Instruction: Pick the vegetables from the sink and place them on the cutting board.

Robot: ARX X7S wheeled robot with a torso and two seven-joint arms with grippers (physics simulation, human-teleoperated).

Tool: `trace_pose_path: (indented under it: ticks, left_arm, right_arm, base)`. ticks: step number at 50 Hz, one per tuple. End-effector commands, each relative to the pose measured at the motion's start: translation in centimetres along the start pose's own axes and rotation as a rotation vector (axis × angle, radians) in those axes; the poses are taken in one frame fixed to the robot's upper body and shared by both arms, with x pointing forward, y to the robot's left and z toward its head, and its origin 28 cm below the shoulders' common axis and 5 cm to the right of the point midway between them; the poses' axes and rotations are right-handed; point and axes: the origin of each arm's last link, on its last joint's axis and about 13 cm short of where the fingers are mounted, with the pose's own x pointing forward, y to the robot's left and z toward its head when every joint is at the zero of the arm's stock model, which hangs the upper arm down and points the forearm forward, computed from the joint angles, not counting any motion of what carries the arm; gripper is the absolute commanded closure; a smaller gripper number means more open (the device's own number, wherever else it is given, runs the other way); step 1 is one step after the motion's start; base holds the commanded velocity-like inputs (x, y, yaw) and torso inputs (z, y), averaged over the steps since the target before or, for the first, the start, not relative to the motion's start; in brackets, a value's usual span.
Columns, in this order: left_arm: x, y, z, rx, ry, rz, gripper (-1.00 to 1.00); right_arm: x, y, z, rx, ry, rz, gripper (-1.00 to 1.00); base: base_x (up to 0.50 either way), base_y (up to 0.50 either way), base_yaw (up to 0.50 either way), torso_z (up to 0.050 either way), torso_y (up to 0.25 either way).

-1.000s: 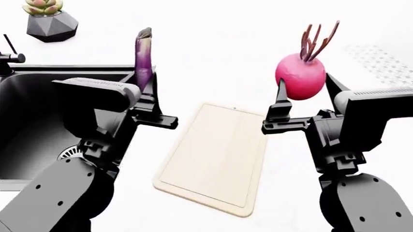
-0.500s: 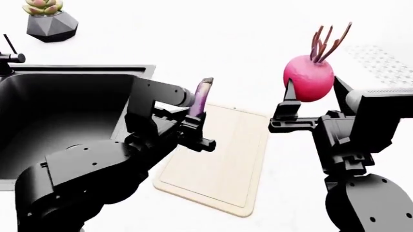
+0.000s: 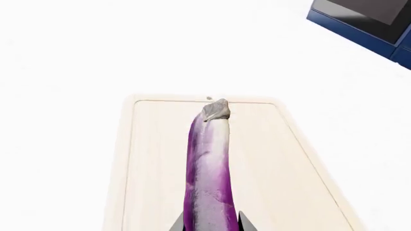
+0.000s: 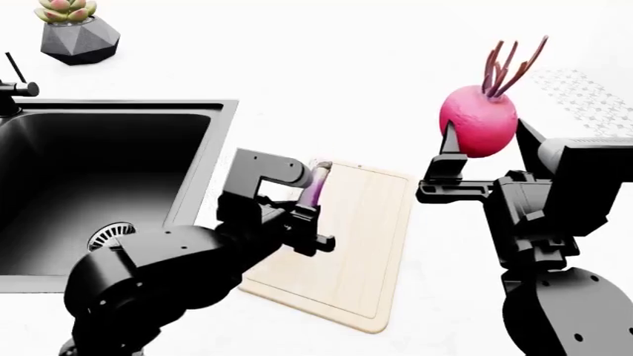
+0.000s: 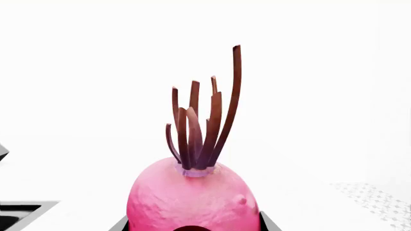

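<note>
My left gripper [image 4: 308, 211] is shut on the slender purple eggplant [image 4: 313, 190], holding it low over the far-left part of the pale cutting board [image 4: 366, 245]. In the left wrist view the eggplant [image 3: 209, 178] points along the board [image 3: 282, 183], grey cap forward. My right gripper [image 4: 482, 148] is shut on the round magenta radish [image 4: 479, 120], held high above the counter to the right of the board. Reddish stalks stand up from the radish [image 5: 192, 202] in the right wrist view. The black sink [image 4: 59, 185] lies at the left with no vegetables showing in it.
A succulent in a grey faceted pot [image 4: 77, 31] stands at the back left. Part of the black faucet [image 4: 15, 81] shows at the left edge. A textured patch [image 4: 583, 93] lies on the white counter at the back right. A dark blue cabinet [image 3: 366, 21] shows in the left wrist view.
My left arm swung from beside the sink to the right and down, lowering the eggplant over the board. The right gripper drifted slightly right and up with the radish.
</note>
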Motion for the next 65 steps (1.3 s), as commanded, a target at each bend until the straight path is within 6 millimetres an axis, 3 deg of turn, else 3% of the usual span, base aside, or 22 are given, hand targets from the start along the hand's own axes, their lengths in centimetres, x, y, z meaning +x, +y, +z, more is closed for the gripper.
trace_pose_path:
  ticks: [1, 11, 12, 30, 33, 47, 65]
  left_arm:
    - [0.5, 0.1, -0.5, -0.006, 0.026, -0.002, 1.00]
    - [0.5, 0.1, -0.6, -0.003, 0.024, 0.000, 1.00]
    - [0.5, 0.1, -0.6, -0.002, 0.023, 0.000, -1.00]
    - [0.4, 0.1, -0.4, 0.005, -0.010, -0.004, -1.00]
    - [-0.4, 0.0, 0.6, 0.012, -0.114, 0.010, -1.00]
    - [-5.4, 1.0, 2.9, -0.056, -0.648, 0.158, -1.00]
    - [-5.5, 1.8, 1.9, -0.109, -0.692, 0.195, -1.00]
  right_arm:
    - [0.0, -0.1, 0.1, -0.008, -0.003, -0.002, 1.00]
    - [0.0, -0.1, 0.0, -0.007, -0.003, -0.003, 1.00]
    - [0.0, -0.1, 0.0, -0.007, -0.003, -0.004, 1.00]
    - [0.1, -0.1, 0.0, -0.005, 0.005, 0.001, 1.00]
    - [0.3, 0.0, -0.2, 0.013, 0.037, 0.008, 1.00]
    - [2.9, 1.1, -1.2, 0.143, 0.407, 0.108, 1.00]
    - [5.3, 3.4, -4.2, 0.203, 0.643, 0.222, 1.00]
  base:
    - [0.00, 0.00, 0.00, 0.000, 0.000]
    - [0.00, 0.00, 0.00, 0.000, 0.001]
    - [0.00, 0.00, 0.00, 0.000, 0.000]
    - [0.00, 0.00, 0.00, 0.000, 0.000]
    - [0.00, 0.00, 0.00, 0.000, 0.000]
    - [0.00, 0.00, 0.00, 0.000, 0.000]
    - [0.00, 0.00, 0.00, 0.000, 0.000]
